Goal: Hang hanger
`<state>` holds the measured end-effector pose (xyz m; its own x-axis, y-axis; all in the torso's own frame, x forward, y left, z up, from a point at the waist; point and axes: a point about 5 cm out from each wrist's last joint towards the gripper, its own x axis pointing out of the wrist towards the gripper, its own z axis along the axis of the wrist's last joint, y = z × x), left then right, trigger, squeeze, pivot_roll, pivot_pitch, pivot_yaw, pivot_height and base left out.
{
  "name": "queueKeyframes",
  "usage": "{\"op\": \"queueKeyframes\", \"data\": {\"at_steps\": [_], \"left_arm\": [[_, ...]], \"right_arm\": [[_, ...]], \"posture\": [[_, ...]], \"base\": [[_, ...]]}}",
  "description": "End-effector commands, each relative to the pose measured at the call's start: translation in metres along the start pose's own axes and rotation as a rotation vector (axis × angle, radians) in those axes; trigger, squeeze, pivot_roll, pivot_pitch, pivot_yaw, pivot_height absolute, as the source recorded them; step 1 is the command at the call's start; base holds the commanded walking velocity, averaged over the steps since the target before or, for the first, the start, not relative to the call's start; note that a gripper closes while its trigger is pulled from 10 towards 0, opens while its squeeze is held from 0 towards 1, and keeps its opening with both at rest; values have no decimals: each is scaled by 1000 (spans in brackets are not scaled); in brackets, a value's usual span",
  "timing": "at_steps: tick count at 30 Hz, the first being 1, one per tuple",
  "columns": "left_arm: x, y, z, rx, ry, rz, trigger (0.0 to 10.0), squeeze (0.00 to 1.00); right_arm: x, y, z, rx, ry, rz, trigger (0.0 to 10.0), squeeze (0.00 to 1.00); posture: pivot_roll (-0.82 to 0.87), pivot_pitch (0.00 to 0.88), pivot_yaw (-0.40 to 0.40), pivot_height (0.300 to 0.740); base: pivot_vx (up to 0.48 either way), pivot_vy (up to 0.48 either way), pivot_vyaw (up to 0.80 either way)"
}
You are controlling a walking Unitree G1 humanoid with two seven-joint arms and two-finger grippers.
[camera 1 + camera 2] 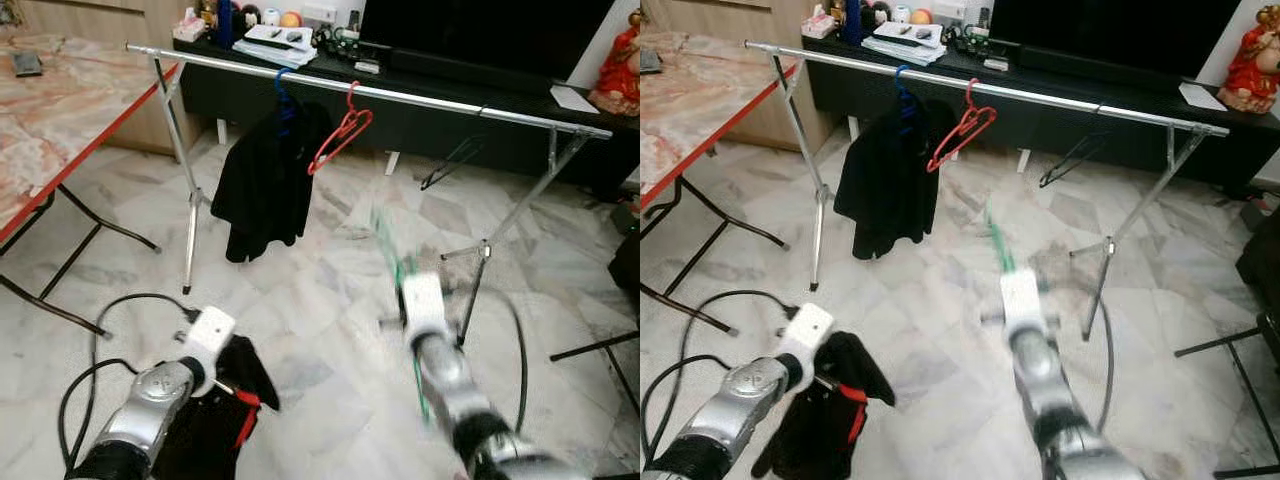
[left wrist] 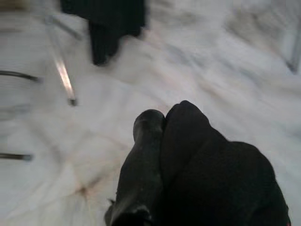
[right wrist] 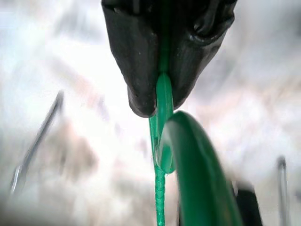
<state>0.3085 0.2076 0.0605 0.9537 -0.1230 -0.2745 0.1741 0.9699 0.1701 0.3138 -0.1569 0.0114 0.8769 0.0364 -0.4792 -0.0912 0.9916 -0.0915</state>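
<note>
Gripping a green hanger (image 3: 162, 141), the right end effector (image 3: 160, 101) is clamped on its neck in the wrist view; eye views only blur it, below the rail (image 1: 420, 98). The left end effector (image 2: 155, 155) holds a black garment (image 1: 215, 410). No writing is legible.

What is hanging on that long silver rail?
On the rail hang a black garment on a blue hanger, an empty red hanger and an empty black hanger. The garment covers most of the blue hanger.
</note>
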Motion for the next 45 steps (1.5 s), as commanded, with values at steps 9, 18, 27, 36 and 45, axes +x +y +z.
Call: {"op": "queueKeyframes", "data": {"at_steps": [9,18,27,36,45], "left_arm": [[-28,8,24,-146,-328,195,10000,0],[-29,3,34,-134,-352,179,10000,0],[-27,-5,36,-138,-341,148,10000,0],[-24,-6,38,-129,-334,129,10000,0],[-23,-7,39,-121,-325,122,10000,0]], "right_arm": [[-29,-19,-80,325,232,-110,10000,0],[-41,-13,-103,381,299,-139,10000,0],[-49,-11,-118,379,345,-142,10000,0],[-58,-13,-131,375,383,-146,10000,0],[-58,-5,-132,376,399,-138,10000,0]], "posture": [[51,104,-81,740],[64,78,-69,740],[67,51,-64,740],[67,43,-57,740],[70,67,-58,740]], "base": [[0,0,0],[0,0,0],[0,415,0],[0,480,0],[0,480,0]]}}
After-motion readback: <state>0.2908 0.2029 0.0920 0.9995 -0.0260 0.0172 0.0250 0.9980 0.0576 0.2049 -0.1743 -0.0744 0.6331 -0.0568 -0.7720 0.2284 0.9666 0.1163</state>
